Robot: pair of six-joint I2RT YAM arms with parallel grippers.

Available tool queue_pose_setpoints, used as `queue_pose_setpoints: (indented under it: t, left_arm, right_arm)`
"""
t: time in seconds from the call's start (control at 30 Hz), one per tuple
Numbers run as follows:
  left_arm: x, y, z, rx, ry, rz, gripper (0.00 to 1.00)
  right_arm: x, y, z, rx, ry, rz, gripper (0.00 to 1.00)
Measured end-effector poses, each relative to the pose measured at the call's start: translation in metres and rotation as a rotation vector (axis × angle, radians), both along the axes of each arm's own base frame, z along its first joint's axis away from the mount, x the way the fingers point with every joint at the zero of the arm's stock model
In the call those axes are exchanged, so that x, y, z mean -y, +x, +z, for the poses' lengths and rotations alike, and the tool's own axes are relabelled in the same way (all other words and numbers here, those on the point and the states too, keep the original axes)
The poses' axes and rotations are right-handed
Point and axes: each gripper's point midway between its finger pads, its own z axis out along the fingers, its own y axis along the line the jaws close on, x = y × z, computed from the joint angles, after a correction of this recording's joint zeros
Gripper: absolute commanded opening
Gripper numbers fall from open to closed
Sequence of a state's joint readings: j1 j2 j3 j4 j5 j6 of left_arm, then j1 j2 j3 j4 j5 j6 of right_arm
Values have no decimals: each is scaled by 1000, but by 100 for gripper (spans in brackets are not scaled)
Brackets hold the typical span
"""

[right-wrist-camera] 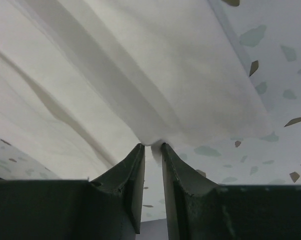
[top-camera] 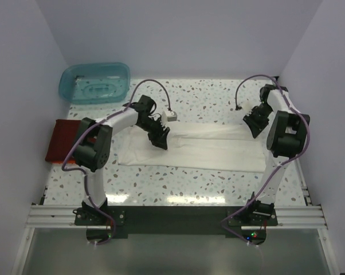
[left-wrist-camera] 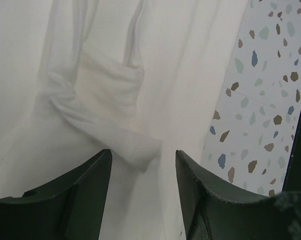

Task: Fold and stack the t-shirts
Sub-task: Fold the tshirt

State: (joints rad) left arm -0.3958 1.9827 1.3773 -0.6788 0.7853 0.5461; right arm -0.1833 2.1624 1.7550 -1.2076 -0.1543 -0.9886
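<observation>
Right end effector [right-wrist-camera: 151,145] sits empty, slightly open at the cream-white t-shirt [right-wrist-camera: 115,75] (its edge); left end effector [left-wrist-camera: 143,152] gapes, released.

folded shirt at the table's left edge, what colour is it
The folded shirt is dark red, best seen in the top external view.

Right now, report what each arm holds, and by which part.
Right jaws, slightly open at the cream-white t-shirt's right-end edge, hold nothing; left jaws, open over a sleeve, hold nothing.

robot lab cell I'd say, white walls [top-camera: 178,34] round a speckled table [top-camera: 207,94], robot arms [top-camera: 95,146] bolted along its near edge
</observation>
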Motion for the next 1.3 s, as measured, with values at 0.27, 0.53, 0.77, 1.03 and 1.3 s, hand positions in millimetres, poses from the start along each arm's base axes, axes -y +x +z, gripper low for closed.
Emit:
queue_pose_setpoints:
  t: [0.27,0.53,0.77,1.03,1.3]
  left_arm:
    - [11,-28,0,26,22,-82,57]
    - [7,-28,15,67,17,-79,65]
    - [-39,35,43,97,0,218,68]
    - [-33,60,51,146,14,303,69]
    - [21,67,32,204,43,240,70]
  right_arm:
    - [5,-38,6,-48,-39,81,19]
    - [11,-64,0,-96,-79,140,32]
    - [5,-13,39,78,-59,36,38]
    - [-17,-14,32,99,-57,-11,34]
    - [15,12,32,122,-96,-291,41]
